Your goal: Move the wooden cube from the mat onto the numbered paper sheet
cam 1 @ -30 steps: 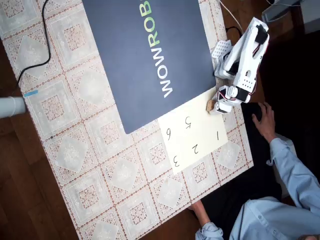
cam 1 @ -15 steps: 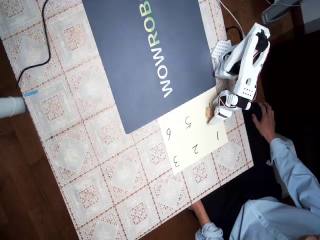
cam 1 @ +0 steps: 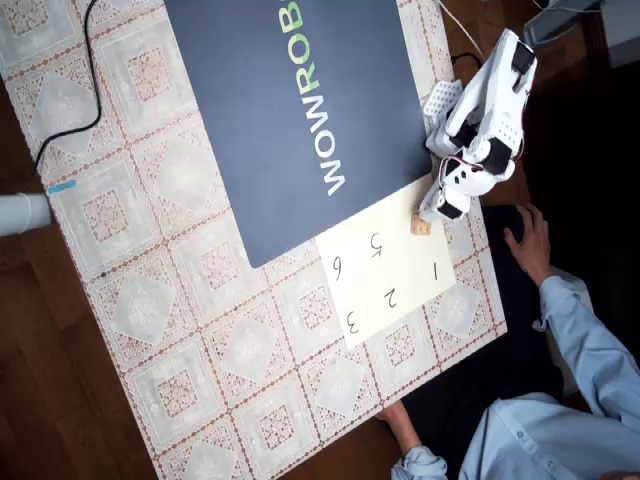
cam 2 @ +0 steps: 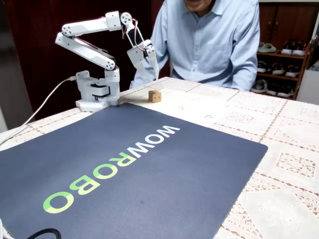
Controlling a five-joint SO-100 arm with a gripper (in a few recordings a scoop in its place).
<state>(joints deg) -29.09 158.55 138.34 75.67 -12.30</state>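
The wooden cube (cam 1: 421,225) (cam 2: 155,95) rests on the corner of the numbered paper sheet (cam 1: 390,275) (cam 2: 195,107) nearest the arm's base, just off the edge of the navy mat (cam 1: 290,110) (cam 2: 149,174). My white gripper (cam 1: 436,208) (cam 2: 152,69) hangs in the air above and slightly behind the cube, not touching it. Its fingers are nearly closed, with nothing between them.
A person in a light blue shirt (cam 2: 209,40) sits behind the table, one hand (cam 1: 527,238) resting by the arm's base (cam 2: 94,94), another hand (cam 1: 400,428) at the table edge. A black cable (cam 1: 90,70) crosses the lace tablecloth (cam 1: 200,330).
The gripper has let go of the cube and has lifted and drawn back toward the base. The cube stays on the sheet's corner.
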